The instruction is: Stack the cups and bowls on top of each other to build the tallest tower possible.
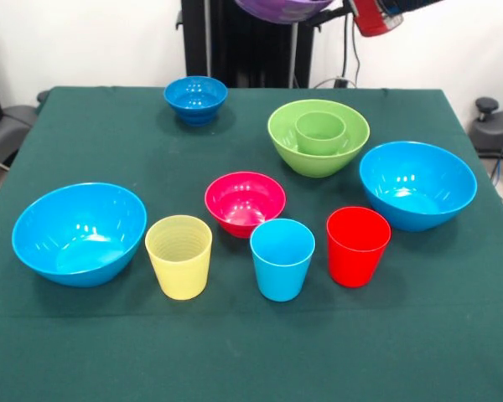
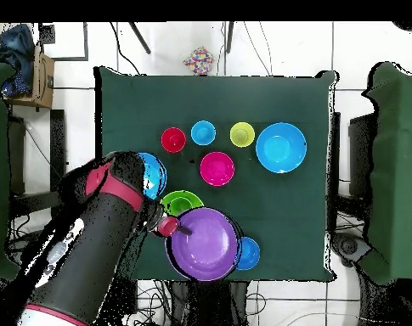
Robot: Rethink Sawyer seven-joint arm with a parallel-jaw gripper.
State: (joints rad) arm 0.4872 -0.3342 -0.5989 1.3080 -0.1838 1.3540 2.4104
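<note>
The wide purple bowl (image 1: 283,8) hangs high above the table's far side, with my gripper (image 1: 331,12) shut on its rim. In the overhead view the raised purple bowl (image 2: 205,244) looms large beside my gripper (image 2: 178,227) and covers part of the lime green bowl (image 2: 182,204). On the table the lime green bowl (image 1: 318,144) holds the green cup (image 1: 320,132) upright. A yellow cup (image 1: 178,256), a light blue cup (image 1: 282,259) and a red cup (image 1: 357,245) stand in a front row. Behind them sits the pink-red bowl (image 1: 245,203).
Two large light blue bowls (image 1: 80,233) (image 1: 417,184) sit at the table's left and right sides. A small dark blue bowl (image 1: 195,99) stands at the far left. In the overhead view the arm (image 2: 98,246) hides part of one light blue bowl (image 2: 153,174).
</note>
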